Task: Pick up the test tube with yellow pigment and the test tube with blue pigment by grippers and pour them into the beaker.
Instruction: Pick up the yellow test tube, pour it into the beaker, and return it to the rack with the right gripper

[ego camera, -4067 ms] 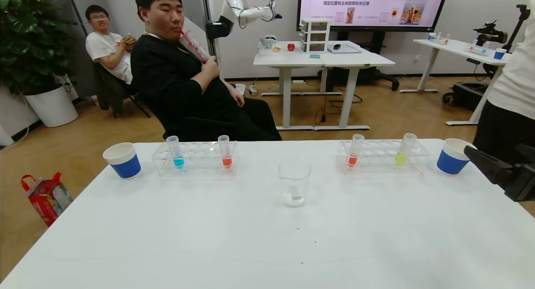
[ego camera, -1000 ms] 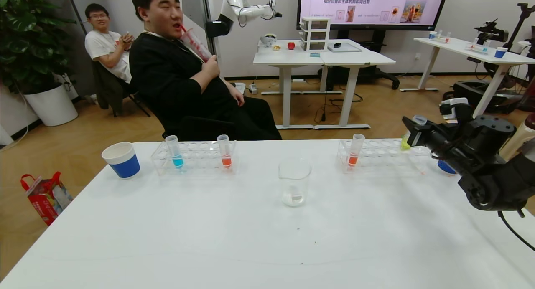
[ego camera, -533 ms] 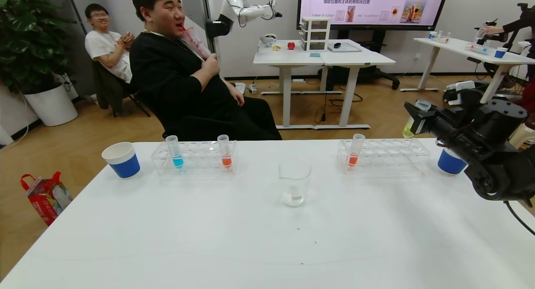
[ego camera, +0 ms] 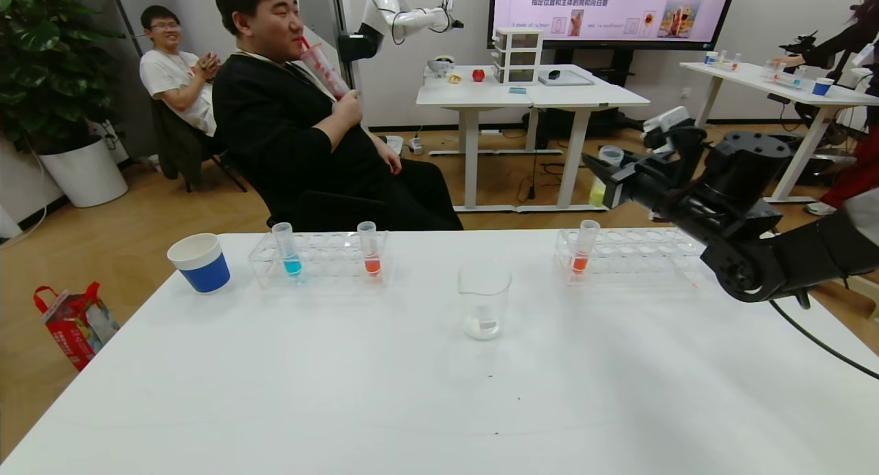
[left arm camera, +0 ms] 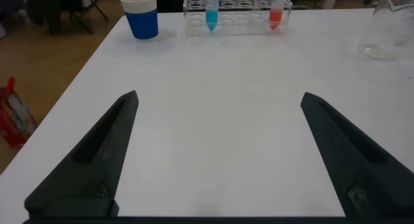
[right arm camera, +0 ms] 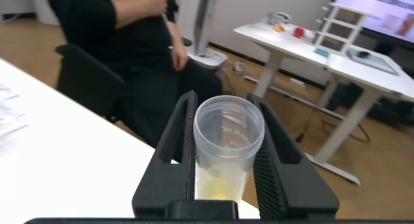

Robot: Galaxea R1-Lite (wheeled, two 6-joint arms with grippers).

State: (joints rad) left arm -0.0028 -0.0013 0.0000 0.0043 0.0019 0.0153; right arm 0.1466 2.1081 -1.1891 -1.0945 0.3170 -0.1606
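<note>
While my right claw [ego camera: 604,180] pinched the yellow-pigment test tube [ego camera: 607,165] upright, uncapped, high above the tabletop [ego camera: 384,392], well off the beaker [ego camera: 484,298]: any tilt risked spilling. Left claw [left arm camera: 217,153] spread, idle.

Head looks down — wrists close, table [ego camera: 384,392] shared.

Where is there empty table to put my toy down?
The whole near half of the table, in front of the beaker, is bare. It is crowded along the far edge: cup, left rack, right rack.
</note>
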